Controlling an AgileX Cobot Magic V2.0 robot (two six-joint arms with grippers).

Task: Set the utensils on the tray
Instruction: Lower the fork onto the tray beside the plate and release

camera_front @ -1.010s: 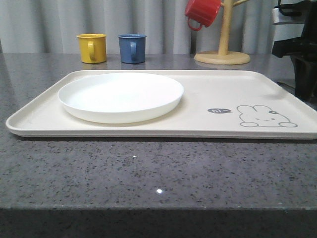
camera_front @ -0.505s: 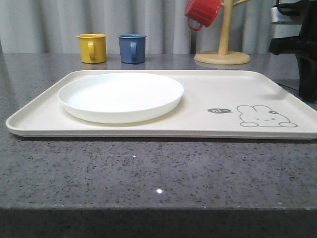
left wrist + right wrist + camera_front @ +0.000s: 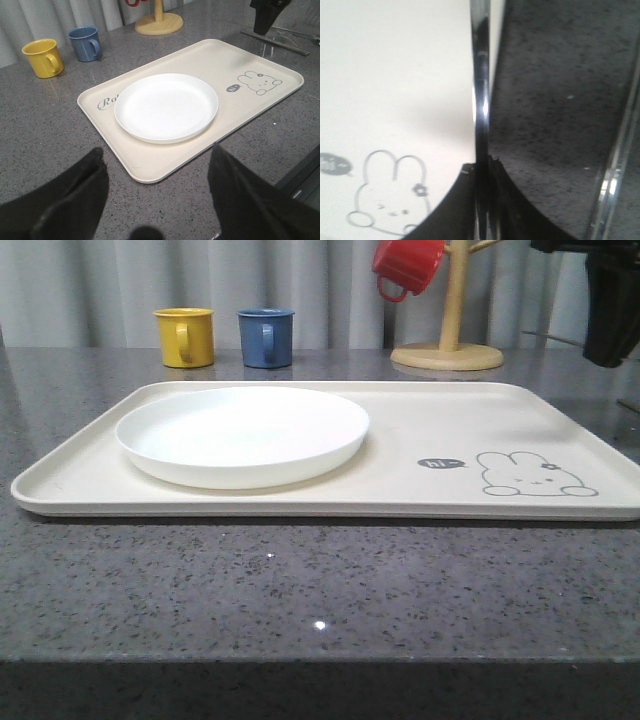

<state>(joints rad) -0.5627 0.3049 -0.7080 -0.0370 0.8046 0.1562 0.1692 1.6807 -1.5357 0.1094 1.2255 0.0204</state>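
Note:
The cream tray (image 3: 450, 420) with the rabbit drawing lies across the table and carries a white plate (image 3: 240, 435). My right gripper (image 3: 482, 172) is shut on a long thin silver utensil (image 3: 481, 90), seen edge-on, hanging over the tray's (image 3: 395, 75) right rim near the rabbit. Which utensil it is I cannot tell. From the front the right gripper (image 3: 608, 310) hangs high at the right edge. Another silver utensil (image 3: 280, 44) lies on the table right of the tray. My left gripper (image 3: 157, 165) stands open and empty above the table, near the tray's (image 3: 150, 160) front left corner.
A yellow mug (image 3: 185, 336) and a blue mug (image 3: 267, 337) stand behind the tray. A wooden mug tree (image 3: 447, 340) at the back right holds a red mug (image 3: 408, 265). Grey stone table (image 3: 300, 590) lies in front of the tray.
My right gripper has risen at the right edge of the front view, from beside the tray's rim to well above it. The tray and plate have not moved.

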